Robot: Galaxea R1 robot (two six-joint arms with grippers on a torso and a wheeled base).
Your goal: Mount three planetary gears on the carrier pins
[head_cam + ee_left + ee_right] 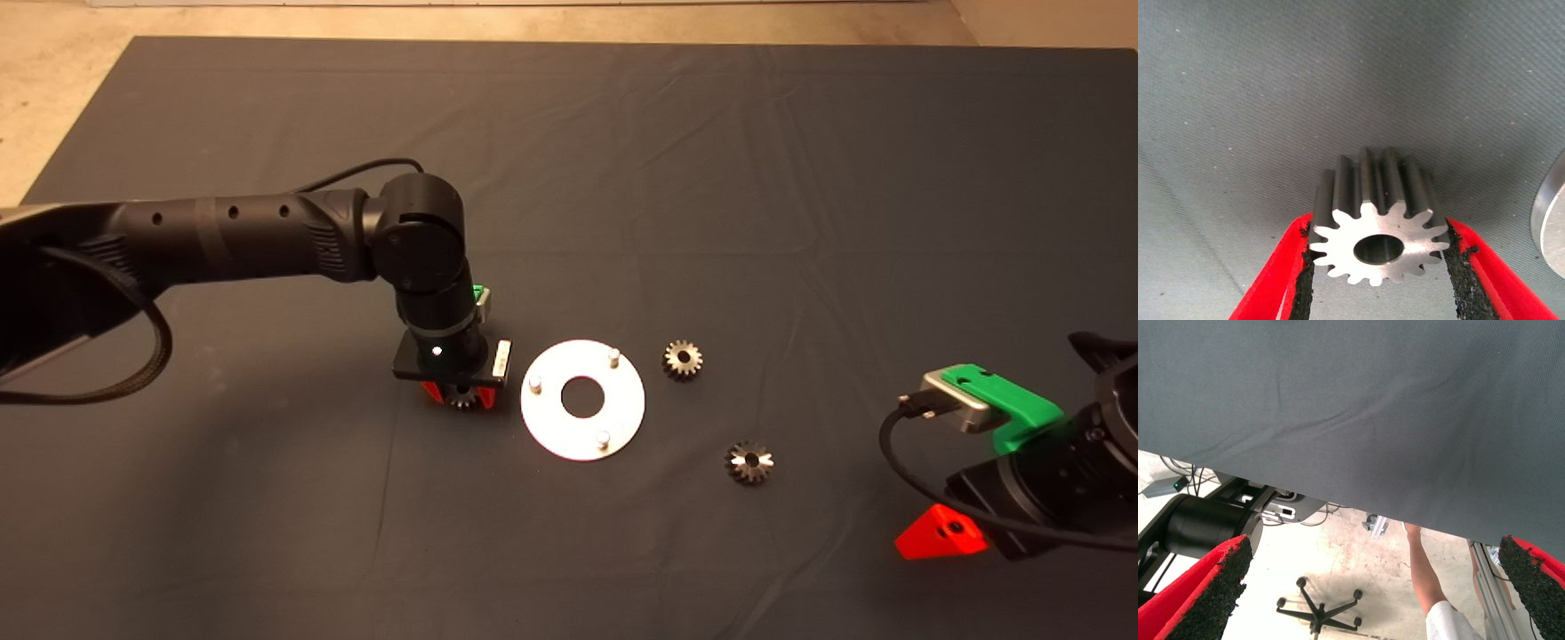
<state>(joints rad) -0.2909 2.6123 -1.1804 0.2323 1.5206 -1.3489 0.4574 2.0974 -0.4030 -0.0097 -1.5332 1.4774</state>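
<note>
gear one (1378,233) sits clamped between the left gripper (460,396)'s red fingers (1278,280), just beside the silver plate (622,411) on the dark mat (711,178) — so the step in hand looks like the first pick, with none of the three carrier pins (535,384) loaded yet. two more planetary gears (683,360) lie on the mat beyond the plate's other side. next move likely calls for lifting, carrying over a pin and lining the bore up. whether the gear has left the mat is hard to tell. the right gripper (941,532) waits at the lower right edge, fingers spread wide and empty.
</note>
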